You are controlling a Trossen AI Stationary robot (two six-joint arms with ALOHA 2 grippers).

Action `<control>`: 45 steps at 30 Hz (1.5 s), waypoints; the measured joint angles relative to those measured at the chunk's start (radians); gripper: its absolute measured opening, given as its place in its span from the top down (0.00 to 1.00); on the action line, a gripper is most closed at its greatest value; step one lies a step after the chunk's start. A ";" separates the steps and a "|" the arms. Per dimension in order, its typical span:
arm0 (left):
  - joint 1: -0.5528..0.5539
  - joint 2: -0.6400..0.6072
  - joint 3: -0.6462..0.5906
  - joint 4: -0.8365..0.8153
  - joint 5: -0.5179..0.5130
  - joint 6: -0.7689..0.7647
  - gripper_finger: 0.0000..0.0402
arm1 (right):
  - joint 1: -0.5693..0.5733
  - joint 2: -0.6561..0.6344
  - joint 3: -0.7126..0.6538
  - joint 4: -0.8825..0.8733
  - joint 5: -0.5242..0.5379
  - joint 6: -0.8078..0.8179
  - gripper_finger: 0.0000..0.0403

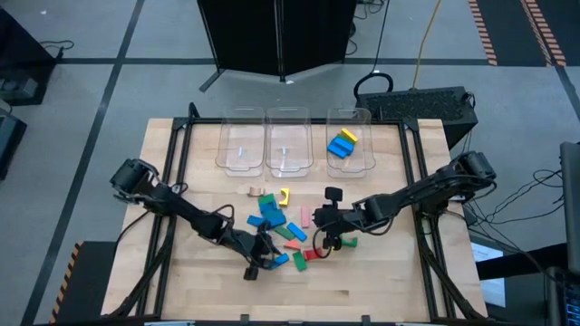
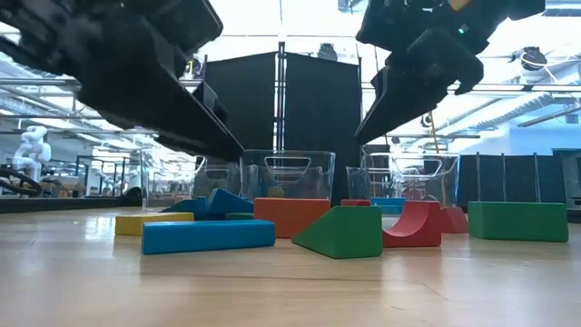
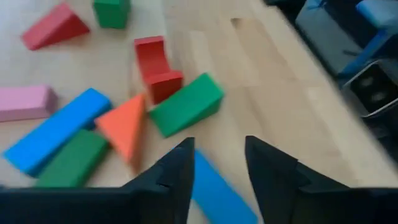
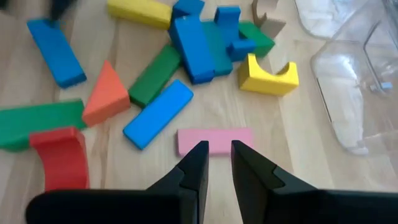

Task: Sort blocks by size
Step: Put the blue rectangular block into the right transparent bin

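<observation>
A pick from the pile of blocks (image 1: 283, 232) on the table (image 1: 381, 281) is judged in hand: the right gripper (image 4: 216, 163), jaws slightly parted and empty, is poised just short of the pink block (image 4: 214, 139), while the left gripper (image 3: 216, 174), jaws apart and empty, is held over a blue block (image 3: 217, 196); a descent and closure are called for.

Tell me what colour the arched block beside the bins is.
Yellow; the arched block shows best in the right wrist view.

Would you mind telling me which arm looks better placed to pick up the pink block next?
Probably the right: its gripper hangs slightly open directly over the pink block, while the left gripper is over a blue block.
</observation>
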 joint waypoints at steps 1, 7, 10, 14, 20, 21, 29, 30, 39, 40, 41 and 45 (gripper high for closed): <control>-0.012 -0.001 0.004 -0.002 0.000 -0.023 0.60 | 0.000 0.003 0.000 0.007 0.004 0.006 0.86; -0.056 -0.001 0.030 -0.083 -0.080 -0.160 0.37 | 0.006 0.005 0.000 0.005 0.055 0.045 0.86; -0.072 -0.001 0.033 -0.144 -0.152 -0.236 0.28 | 0.010 0.005 0.000 0.016 0.073 0.056 0.86; -0.100 0.006 0.033 -0.166 -0.187 -0.306 0.24 | 0.012 0.005 0.000 0.014 0.074 0.088 0.86; -0.132 0.019 0.034 -0.164 -0.272 -0.350 0.24 | 0.014 0.005 0.000 0.015 0.079 0.123 0.86; -0.135 0.029 0.034 -0.161 -0.285 -0.359 0.24 | 0.015 0.005 0.000 0.015 0.086 0.125 0.86; -0.136 0.122 0.067 -0.164 -0.311 -0.366 0.24 | 0.019 0.005 0.001 0.016 0.102 0.119 0.86; -0.136 0.137 0.080 -0.162 -0.310 -0.358 0.24 | 0.020 0.005 0.001 0.015 0.102 0.118 0.86; -0.139 0.214 0.162 -0.221 -0.342 -0.342 0.24 | 0.020 0.005 0.001 0.001 0.101 0.107 0.86; -0.139 0.214 0.164 -0.232 -0.350 -0.354 0.25 | 0.020 0.005 0.001 0.000 0.101 0.107 0.86; -0.139 0.213 0.165 -0.239 -0.359 -0.364 0.26 | 0.020 0.005 0.001 -0.003 0.101 0.107 0.86; -0.139 0.212 0.164 -0.253 -0.385 -0.385 0.38 | 0.020 0.005 0.001 -0.025 0.101 0.122 0.86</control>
